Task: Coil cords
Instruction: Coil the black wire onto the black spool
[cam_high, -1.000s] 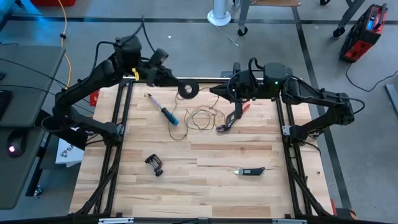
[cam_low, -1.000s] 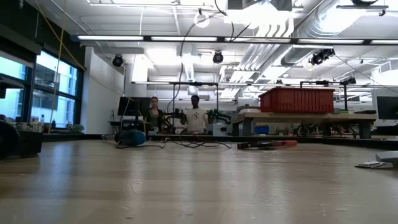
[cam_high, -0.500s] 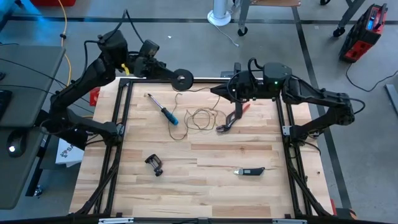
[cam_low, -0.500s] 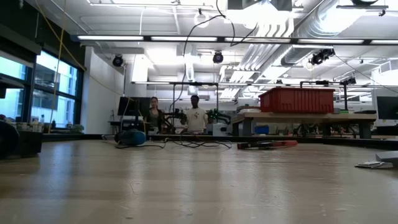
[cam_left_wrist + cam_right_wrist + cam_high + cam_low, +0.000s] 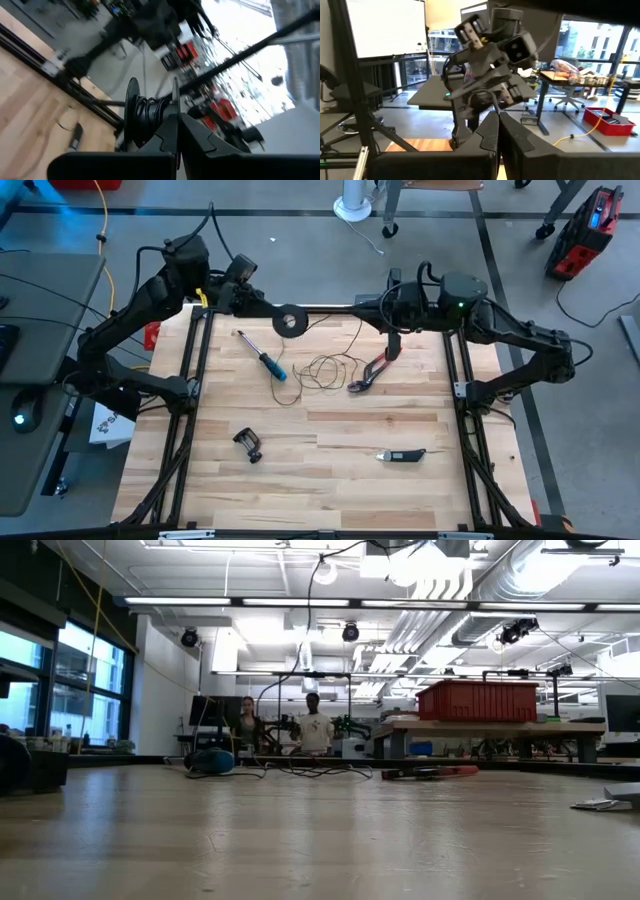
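Wooden worktop [image 5: 320, 470] sitting in a big workshop, with two people standing way off at the back in the low view. Left pincer [image 5: 277, 317] is up over the far edge of the worktop, pinching the little black reel [image 5: 290, 321]; in the left wrist view the reel [image 5: 152, 115] sits right between the fingers [image 5: 167, 137], with dark wire wound on it. Right pincer [image 5: 392, 346] hangs over the far right part of the worktop with its fingers pressed together, high up and beyond the red pliers [image 5: 372, 373]. It might be nipping the thin cord [image 5: 322, 368], but I honestly can't tell from up here. That cord lies in a loose tangle on the wood between a blue-handled screwdriver [image 5: 264, 359] and the pliers, with a strand running up toward the reel. Nearer the front there's a small black clamp [image 5: 249, 444] and a dark handheld tool [image 5: 402, 455], well apart from each other.
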